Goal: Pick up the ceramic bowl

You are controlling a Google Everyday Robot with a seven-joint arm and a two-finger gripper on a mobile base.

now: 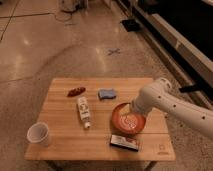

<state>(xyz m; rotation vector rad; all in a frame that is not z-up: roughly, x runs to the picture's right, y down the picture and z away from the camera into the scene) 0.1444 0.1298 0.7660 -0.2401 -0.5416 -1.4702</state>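
Observation:
The ceramic bowl (127, 120) is round, shallow and orange-red with pale swirl marks inside. It sits on the wooden table (60, 142), right of centre. My white arm reaches in from the right, and the gripper (131, 108) is well above the bowl, largely hidden behind the wrist.
A white cup (39, 134) stands at the table's front left corner. A white bottle (83, 111) lies near the middle. A red packet (76, 91) and a blue sponge (106, 93) lie at the back. A dark flat packet (125, 142) lies in front of the bowl.

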